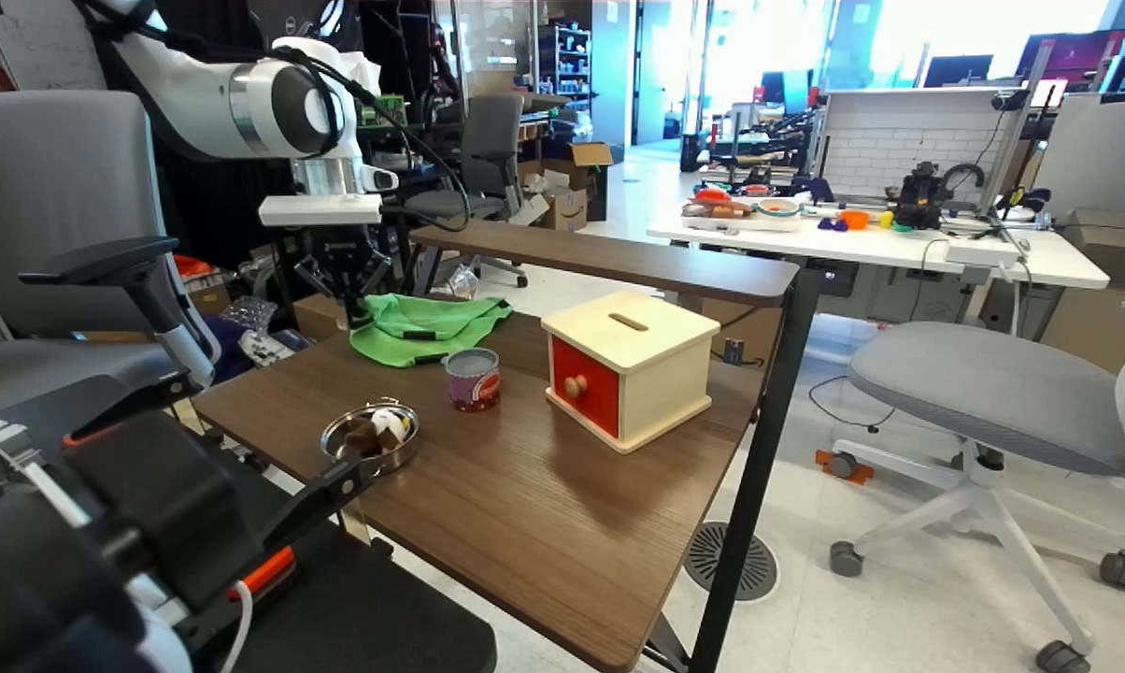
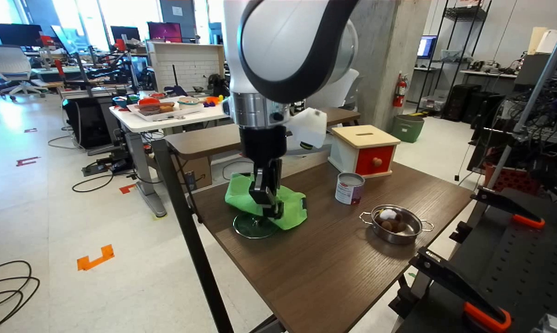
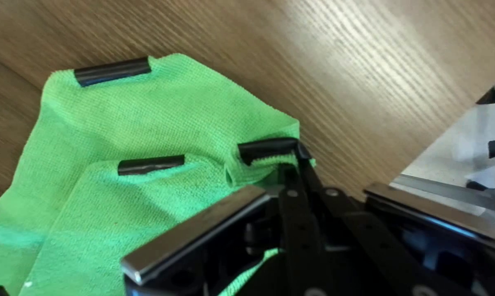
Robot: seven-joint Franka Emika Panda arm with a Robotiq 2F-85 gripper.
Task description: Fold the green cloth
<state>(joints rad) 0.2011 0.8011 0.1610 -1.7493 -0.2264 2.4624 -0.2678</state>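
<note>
I have the gripper (image 3: 299, 172) clenched on an edge of the green cloth (image 3: 169, 107), at a black edge strip (image 3: 268, 149). The cloth lies rumpled on the tabletop (image 3: 231, 24), one layer lapped over another; the wrist view gives me the layers plainly, whereas in an exterior view the gripper hides part of them. Just beside the cloth I note a clear round lid (image 2: 248, 227), flat on the tabletop; I find it in an exterior view alone, and cannot tell whether the two touch. A labelled can (image 2: 350, 190) stands upright near the cloth but apart from it; whether its grey top is lidded or open I cannot establish. Near the tabletop's edge sits a two-handled steel pot (image 2: 401, 238) holding brown and white pieces (image 2: 388, 214), too small for me to identify. Near the pot, a black platform (image 2: 514, 259) carries black-and-orange clamps (image 2: 461, 282). Beyond the can stands a wooden box (image 1: 665, 397): slot (image 1: 629, 321) in the top, red drawer (image 1: 598, 388) pushed in, interior hidden from me. A raised shelf (image 1: 609, 264) runs along the tabletop's side, above its level, by the cloth and the box. Farther off, both exterior views show me a white desk (image 1: 1067, 264) laden with objects; in an exterior view I also log a green bin (image 2: 407, 128) and a fire extinguisher (image 2: 400, 93).
</note>
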